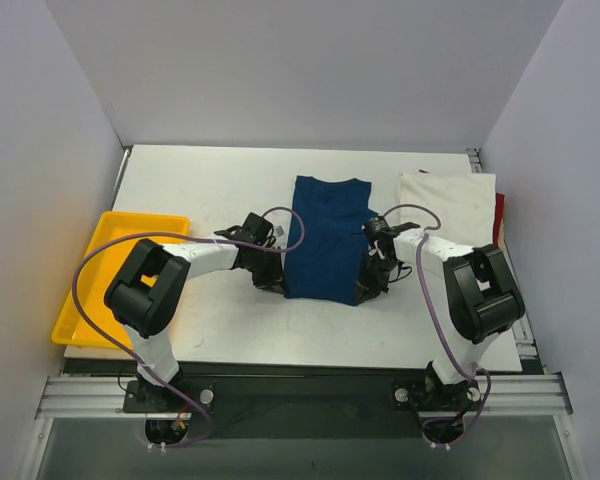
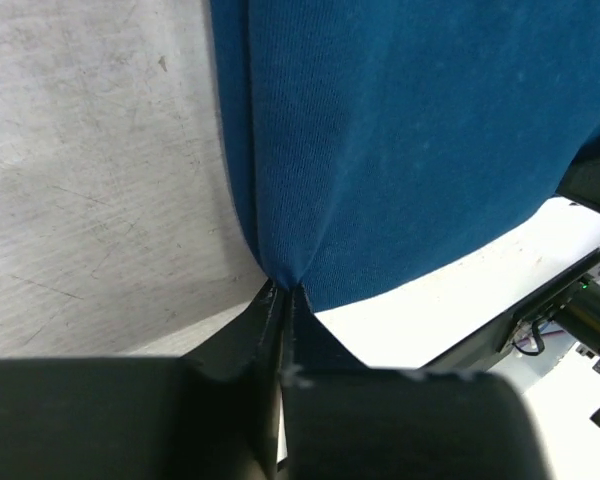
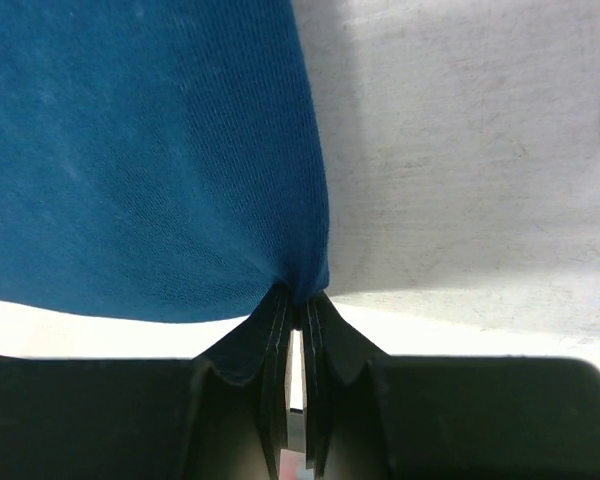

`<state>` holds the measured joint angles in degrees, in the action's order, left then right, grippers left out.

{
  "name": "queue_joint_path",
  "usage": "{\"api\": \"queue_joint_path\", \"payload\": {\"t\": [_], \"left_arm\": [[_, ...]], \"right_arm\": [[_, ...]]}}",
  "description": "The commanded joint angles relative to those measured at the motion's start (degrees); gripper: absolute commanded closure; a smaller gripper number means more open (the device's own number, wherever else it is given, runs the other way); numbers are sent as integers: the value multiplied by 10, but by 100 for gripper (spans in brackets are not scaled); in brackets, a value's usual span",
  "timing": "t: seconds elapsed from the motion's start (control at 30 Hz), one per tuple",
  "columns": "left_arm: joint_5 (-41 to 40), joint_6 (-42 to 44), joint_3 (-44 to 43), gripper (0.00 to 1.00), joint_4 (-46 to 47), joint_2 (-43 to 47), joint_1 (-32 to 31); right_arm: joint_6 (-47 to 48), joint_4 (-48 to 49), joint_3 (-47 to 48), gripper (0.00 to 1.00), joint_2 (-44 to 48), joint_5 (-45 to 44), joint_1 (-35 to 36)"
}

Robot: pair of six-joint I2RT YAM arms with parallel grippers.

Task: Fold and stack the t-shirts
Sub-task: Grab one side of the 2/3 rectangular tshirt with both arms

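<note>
Item 1. Left claw (image 2: 283, 292): jaws closed narrow on the near left corner of the navy blue t-shirt (image 1: 325, 240). A pinch of blue cloth is gathered to a point between the fingertips, as seen in the left wrist view.

Item 2. Right claw (image 3: 300, 300): jaws likewise pressed together on the near right corner of the same shirt, with its knit fabric drawn into a small pucker at the grip.

Item 3. Navy blue t-shirt: laid at the middle of the white tabletop (image 1: 210, 180) as a narrow rectangle, collar at the far end and hem toward the arms. It is held at both near corners.

Item 4. Yellow plastic tray (image 1: 80, 300): placed at the left edge of the tabletop, well apart from the shirt and partly overlapped in view by the left arm.

Item 5. Cream-white t-shirt (image 1: 448, 205): folded at the far right, just beside the navy one.

Item 6. Red t-shirt (image 1: 499, 215): only a strip is shown, at the cream shirt's right edge.
</note>
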<state>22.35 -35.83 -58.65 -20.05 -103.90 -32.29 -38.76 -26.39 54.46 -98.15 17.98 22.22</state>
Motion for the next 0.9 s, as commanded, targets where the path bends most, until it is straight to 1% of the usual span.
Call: {"api": "queue_joint_path", "payload": {"t": [0.0, 0.03, 0.17, 0.37, 0.47, 0.6, 0.73, 0.87], "left_arm": [[0, 5, -1, 98, -25, -14, -7], [-3, 6, -1, 100, -33, -12, -8], [-39, 9, 4, 100, -48, 10, -6], [-67, 3, 13, 100, -57, 38, -8], [-69, -3, 17, 100, -56, 50, -8], [-60, -10, 17, 100, -49, 69, -23], [-64, -16, 11, 100, -70, 91, -35], [-75, -18, 18, 100, -91, 133, -38]], "right_arm": [[7, -31, 14, 100, 8, -18, 0], [9, -33, 14, 100, 10, -20, -1], [10, -51, 6, 100, 33, -37, -9], [18, -82, -1, 100, 66, -70, -21], [20, -89, -3, 100, 77, -73, -22], [25, -97, -5, 100, 89, -66, -20], [26, -109, -14, 100, 104, -59, -18], [26, -125, -36, 100, 134, -55, -13]]}}
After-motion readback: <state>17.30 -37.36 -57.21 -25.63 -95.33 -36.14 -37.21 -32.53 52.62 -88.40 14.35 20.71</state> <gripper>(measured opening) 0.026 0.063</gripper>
